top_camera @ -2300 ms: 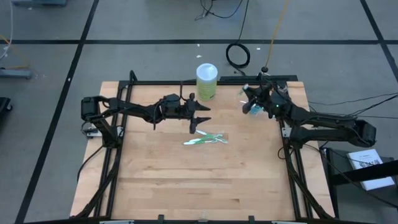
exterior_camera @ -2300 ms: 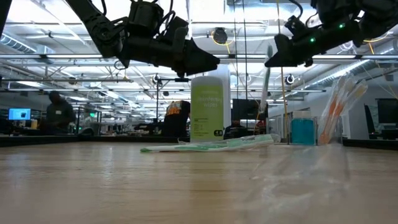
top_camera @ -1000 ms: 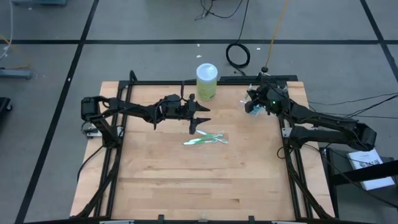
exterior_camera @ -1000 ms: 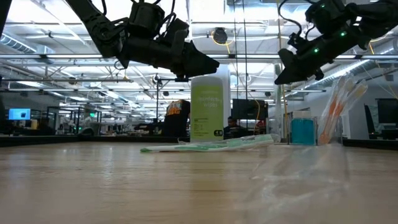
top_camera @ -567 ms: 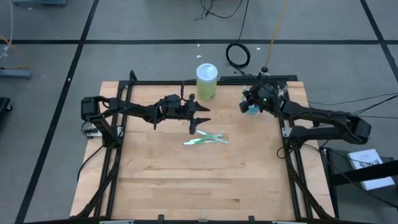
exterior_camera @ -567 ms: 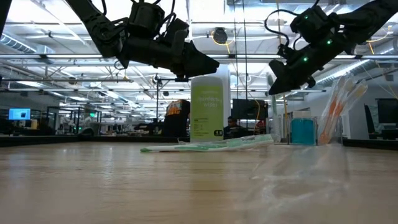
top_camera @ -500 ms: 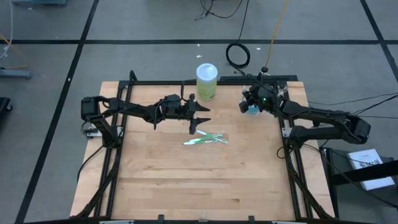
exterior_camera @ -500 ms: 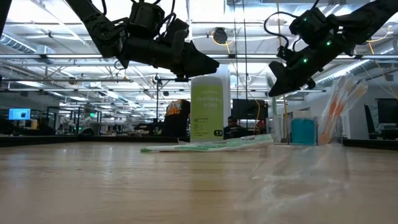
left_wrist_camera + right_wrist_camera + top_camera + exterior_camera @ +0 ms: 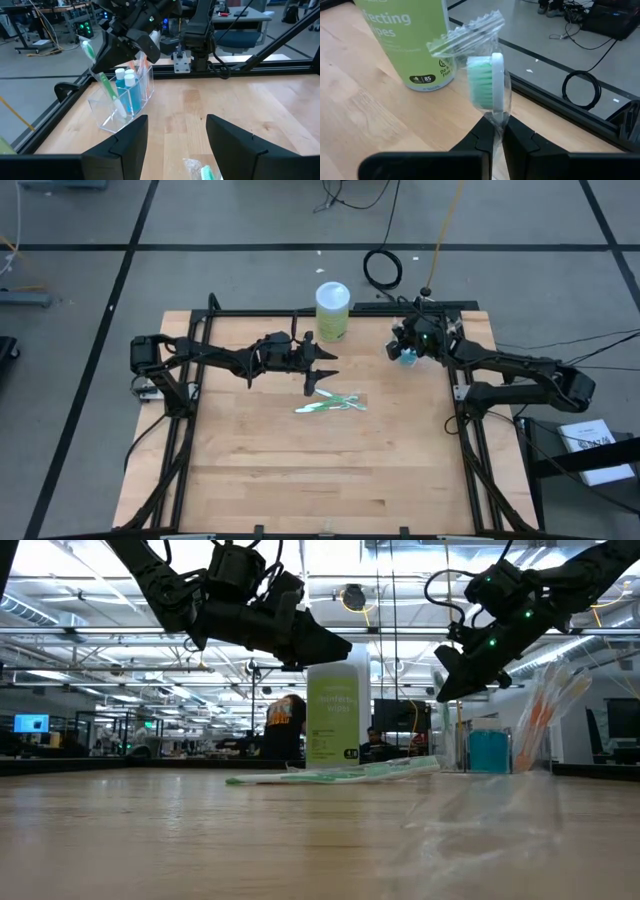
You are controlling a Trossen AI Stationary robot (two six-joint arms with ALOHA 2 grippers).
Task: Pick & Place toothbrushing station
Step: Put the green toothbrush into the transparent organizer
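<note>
Right gripper [image 9: 498, 131]: pinching together on a plastic-wrapped green-bristled white toothbrush [image 9: 489, 82], hovering over the clear plastic holder [image 9: 125, 100] at the table's far right.
Left gripper [image 9: 176, 137]: hanging mid-table, fingers apart, above wrapped green-white toothbrushes [image 9: 330, 403].

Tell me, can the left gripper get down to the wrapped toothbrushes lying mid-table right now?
Probably yes. The left gripper hangs open above the table, just behind the wrapped toothbrushes, with nothing between them. The right gripper, shut on a green toothbrush, is off by the clear cup.
</note>
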